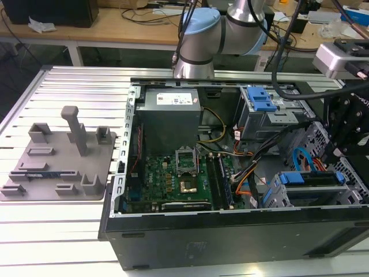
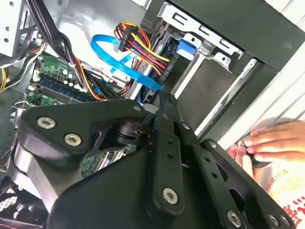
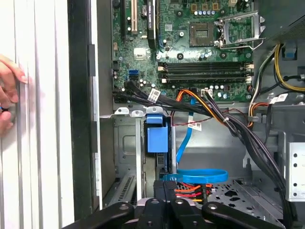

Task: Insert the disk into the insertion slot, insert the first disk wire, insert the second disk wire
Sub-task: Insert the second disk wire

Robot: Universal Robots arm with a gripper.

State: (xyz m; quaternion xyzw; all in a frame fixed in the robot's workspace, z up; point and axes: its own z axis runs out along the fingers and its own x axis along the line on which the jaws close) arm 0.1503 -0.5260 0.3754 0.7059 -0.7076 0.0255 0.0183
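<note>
The open black tower computer case [image 1: 230, 236] is lying on its side on the slatted aluminium bench [image 1: 52, 231], and everything here is placed relative to it. The silver hard drive in its bright blue plastic caddy [image 1: 311, 180] is sitting inside the low grey sheet-metal drive cage with the perforated wall [image 1: 351, 193], in the case corner at the exterior view's right; in the first wrist view the blue caddy tab [image 3: 157, 136] is showing at the mouth of that cage. A flat blue data cable [image 2: 121, 59] is looping just above the drive, and a bundle of red, yellow and black power wires with a black plug [image 2: 143, 47] is reaching the drive's end in the second wrist view. The black pincer [image 2: 162, 102] is hanging over this corner of the case, with its tip close to the blue cable near the drive's end; it is almost closed. The green motherboard [image 1: 179, 179] is lying in the middle of the case floor, and the grey power-supply box [image 1: 170, 112] is standing at the case's far wall. A person's hand [image 2: 271, 143] is resting on the bench slats just outside the case wall nearest the drive cage. A grey plastic fixture plate with upright posts [image 1: 57, 158] is lying on the bench beside the case, at the exterior view's left.
</note>
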